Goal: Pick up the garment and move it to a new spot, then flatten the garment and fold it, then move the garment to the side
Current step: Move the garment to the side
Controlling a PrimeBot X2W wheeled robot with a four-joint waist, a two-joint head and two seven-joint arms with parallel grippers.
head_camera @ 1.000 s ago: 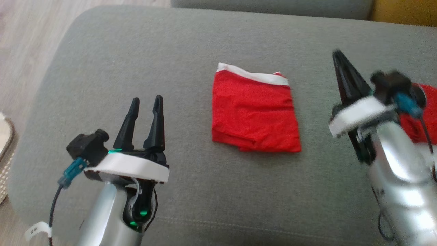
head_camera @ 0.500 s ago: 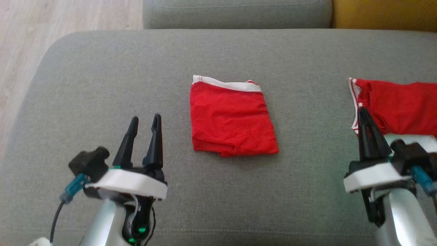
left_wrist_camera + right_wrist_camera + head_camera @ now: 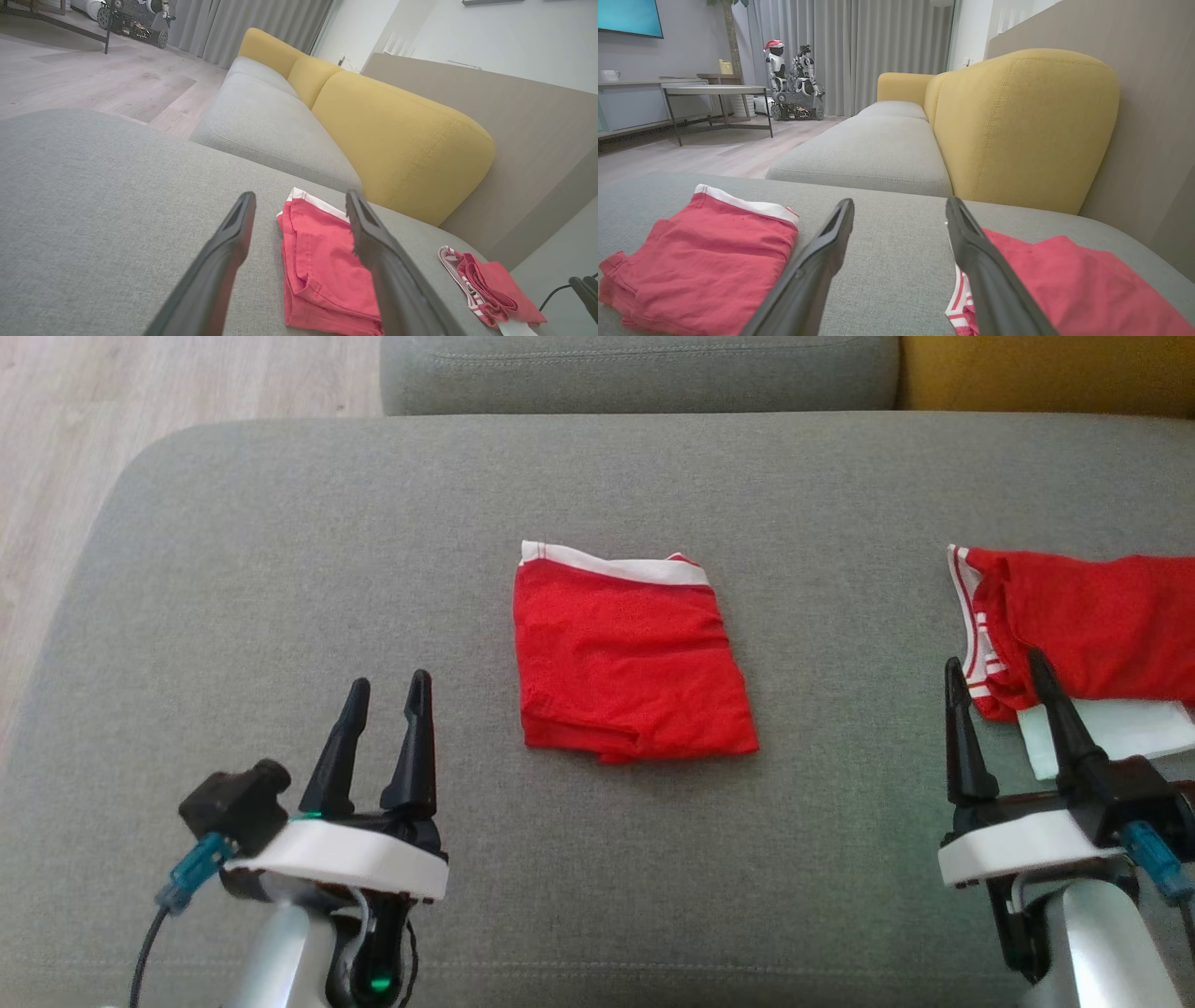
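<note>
One broad grey fabric seat cushion (image 3: 280, 569) spreads before the robot, with a mustard-yellow upholstered backrest (image 3: 402, 135) rising behind it. At the cushion's middle lies the folded red garment with a white waistband (image 3: 630, 663) — a flat, roughly square bundle, waistband on the far side, touched by neither arm. Well apart from it, at the robot's right edge, a second red garment with white-striped trim (image 3: 1092, 616) sits crumpled atop a folded white cloth (image 3: 1120, 733). The left gripper (image 3: 390, 679) hangs over bare cushion near the folded garment, its dark fingers spread and empty. The right gripper (image 3: 993, 659) is also parted, holding nothing, tips just beside the striped trim — contact cannot be judged.
</note>
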